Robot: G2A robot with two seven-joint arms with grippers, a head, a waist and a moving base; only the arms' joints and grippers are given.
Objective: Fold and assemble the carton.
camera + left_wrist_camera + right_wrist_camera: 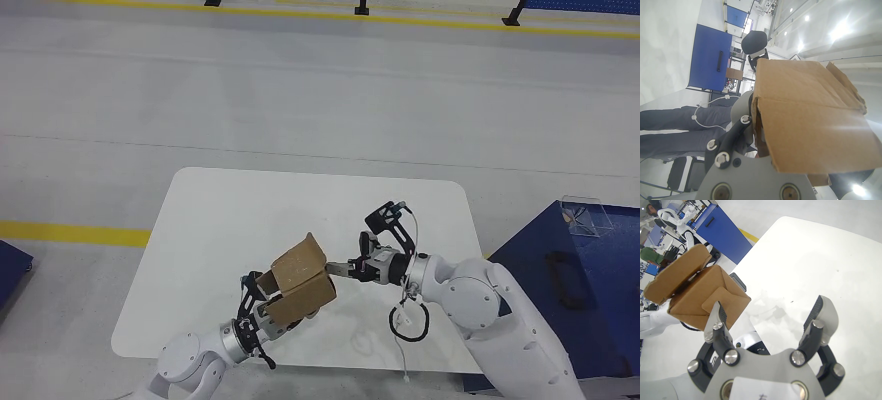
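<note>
Now, the carton (300,278) is up off the white table (230,220), carried near the table's robot-side edge. The left gripper (268,290) is clamped on its near end, and in the left wrist view brown cardboard sits right over that gripper's frame. The right gripper (768,300) comes in from the other side with its jaws spread wide and nothing between them.

The relation that matters is this: the carton's far end faces straight at the right gripper. Its long axis looks to run roughly from one gripper to the other, so the right arm is plainly the nearer one to that free end. On that end a rounded tuck flap (715,298) lies folded across the face. One right finger (720,311) sits right at the flap, touching it or a hair off, and I can't tell which. The other finger (819,306) hangs well apart from the carton, out over bare tabletop.

Above the body, a wide top flap (677,275) stands splayed open, tilted up and away, with a dark gap where it meets the box.

My read is that the end face is close to shut while the top flap is not yet folded down. The next press would fall to the right gripper, pushing along the long axis toward the left gripper, which braces. If the finger pushes off-centre, the carton may twist in that clamp.
</note>
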